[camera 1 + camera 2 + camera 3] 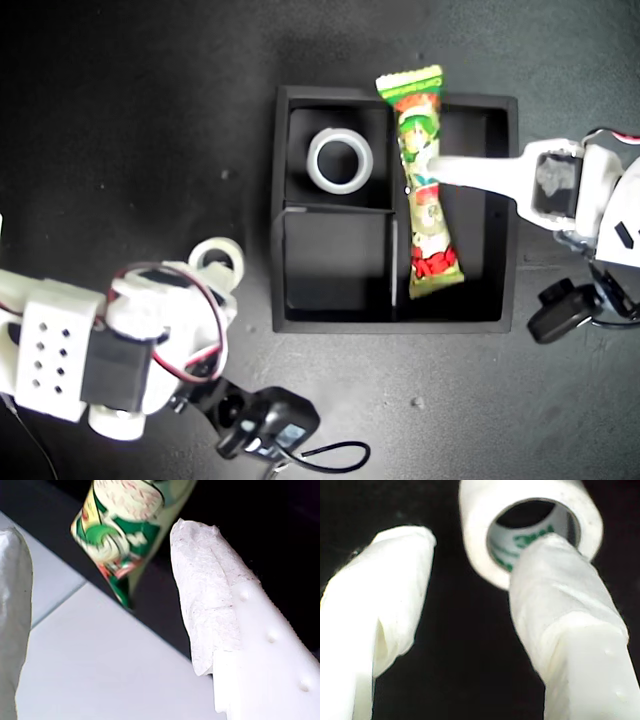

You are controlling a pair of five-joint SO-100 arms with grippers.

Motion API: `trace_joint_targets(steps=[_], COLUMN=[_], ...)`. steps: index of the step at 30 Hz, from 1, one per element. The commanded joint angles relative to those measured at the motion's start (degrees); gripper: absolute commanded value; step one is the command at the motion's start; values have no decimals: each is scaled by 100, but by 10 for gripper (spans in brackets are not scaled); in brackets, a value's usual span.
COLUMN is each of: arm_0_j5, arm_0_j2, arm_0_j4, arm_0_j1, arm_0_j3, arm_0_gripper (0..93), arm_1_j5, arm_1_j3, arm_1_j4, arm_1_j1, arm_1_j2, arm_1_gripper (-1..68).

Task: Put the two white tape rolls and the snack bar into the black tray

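The black tray [505,210] lies in the middle of the exterior view. One white tape roll [340,160] rests in its far small compartment. In the long compartment lies the snack bar [428,215], one crimped end over the far rim. My first gripper [432,170] reaches in from the exterior view's right, just above the bar; the first wrist view shows its fingers [215,580] wide apart and the snack bar [125,530] past them. The other tape roll [218,258] sits on the table at the exterior view's lower left. My second gripper [475,540] is open, with one finger inside the roll [475,510] and the other clear of it.
The tray's near small compartment [335,265] holds nothing. A black camera module with a loose cable [265,425] hangs below the second arm. Another black module [560,310] sits beside the tray's corner at the exterior view's right. The table is dark.
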Motion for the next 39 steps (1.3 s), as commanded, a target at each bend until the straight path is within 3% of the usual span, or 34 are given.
trace_joint_targets(steps=[1,6,10,14,24,39], arm_0_j5=[-97,-97,-44,-35,-229,44], arm_0_j2=[554,615,422,220,-360,721], arm_0_j4=[-483,-1239,-1556,-1679,-1670,-1213], arm_0_j1=[26,35,9,-44,-202,-79], arm_0_j3=[563,1099,1178,1213,1239,1151], arm_0_gripper=[123,124,126,123,126,124], arm_1_j5=[53,1002,2338,3393,4737,4623], arm_1_j3=[-396,-1055,-923,-9,3094,3841], arm_1_j4=[694,2153,3173,3718,3067,2646], arm_1_j1=[88,439,756,765,105,-79], arm_1_j2=[185,580,1608,3120,7022,7058], arm_1_gripper=[175,154,-2,-3,-4,-5])
